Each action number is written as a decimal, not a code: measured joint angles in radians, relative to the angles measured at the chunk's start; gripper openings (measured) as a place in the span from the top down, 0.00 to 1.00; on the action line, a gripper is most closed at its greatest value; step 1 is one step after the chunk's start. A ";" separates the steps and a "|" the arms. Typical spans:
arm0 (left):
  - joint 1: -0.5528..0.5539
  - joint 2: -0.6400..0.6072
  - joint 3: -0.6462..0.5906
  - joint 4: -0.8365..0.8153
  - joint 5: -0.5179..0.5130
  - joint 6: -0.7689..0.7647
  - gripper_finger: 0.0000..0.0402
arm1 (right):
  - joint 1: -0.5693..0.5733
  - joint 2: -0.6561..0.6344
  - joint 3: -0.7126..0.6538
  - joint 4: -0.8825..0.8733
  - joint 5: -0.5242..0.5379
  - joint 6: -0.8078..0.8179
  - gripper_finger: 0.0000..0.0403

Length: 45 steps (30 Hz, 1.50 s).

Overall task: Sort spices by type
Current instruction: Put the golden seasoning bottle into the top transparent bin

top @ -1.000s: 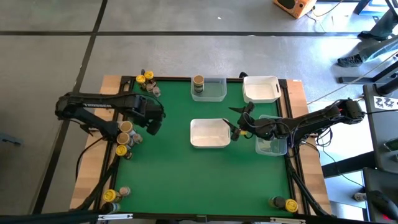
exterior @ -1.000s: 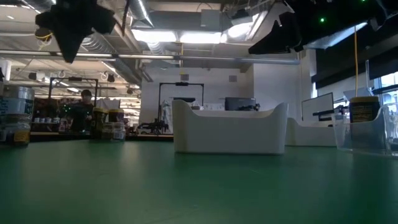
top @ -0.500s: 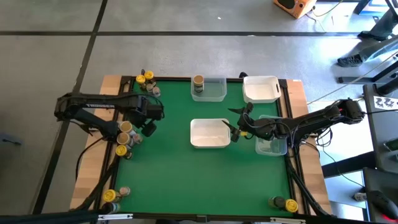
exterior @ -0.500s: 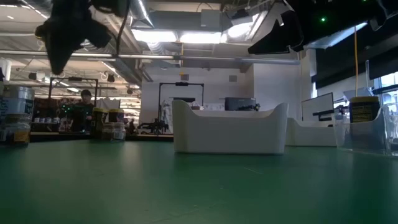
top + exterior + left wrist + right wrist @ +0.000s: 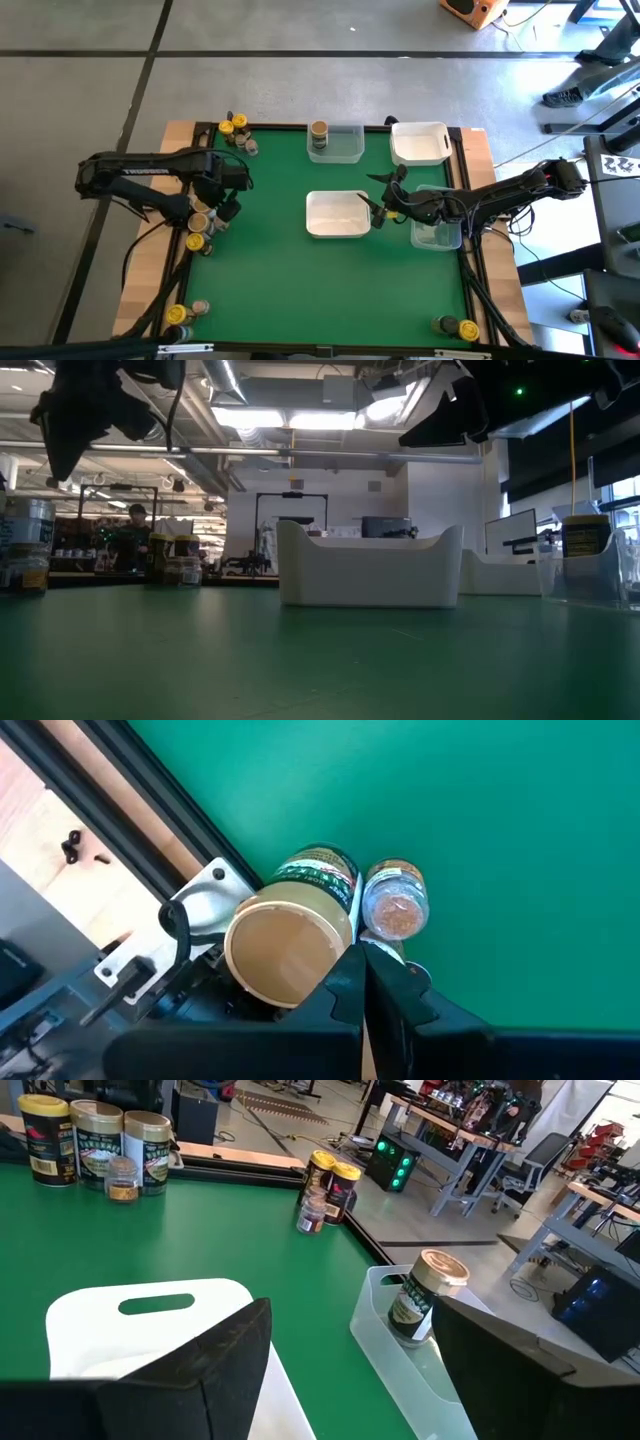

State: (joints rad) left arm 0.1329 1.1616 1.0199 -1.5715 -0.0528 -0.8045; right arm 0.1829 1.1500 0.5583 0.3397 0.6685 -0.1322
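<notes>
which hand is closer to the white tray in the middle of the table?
Right. The right hand hangs open at the right-hand edge of the white tray. The left hand is shut, far across the mat, over the jars at the left edge.

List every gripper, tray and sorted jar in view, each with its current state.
Left gripper: shut, empty, above the jar cluster at the table's left edge.
Right gripper: open, empty, over the centre white tray's right end.
Centre white tray: empty.
Far clear tray: holds one jar.
Tan-lidded jar: upright in the far clear tray.
Far white tray: empty.
Right clear tray: partly hidden by the right arm.
</notes>
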 joint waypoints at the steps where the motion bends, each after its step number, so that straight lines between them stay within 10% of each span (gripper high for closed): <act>1: 0.000 -0.002 -0.001 0.000 0.000 0.005 1.00 | 0.000 0.000 0.000 0.000 0.000 0.000 0.32; 45: 0.079 -0.003 -0.086 0.067 -0.052 0.195 1.00 | 0.000 0.000 0.000 0.003 -0.026 0.000 0.32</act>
State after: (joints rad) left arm 0.2123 1.1591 0.9337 -1.5047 -0.1046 -0.6090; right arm 0.1826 1.1500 0.5579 0.3431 0.6422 -0.1322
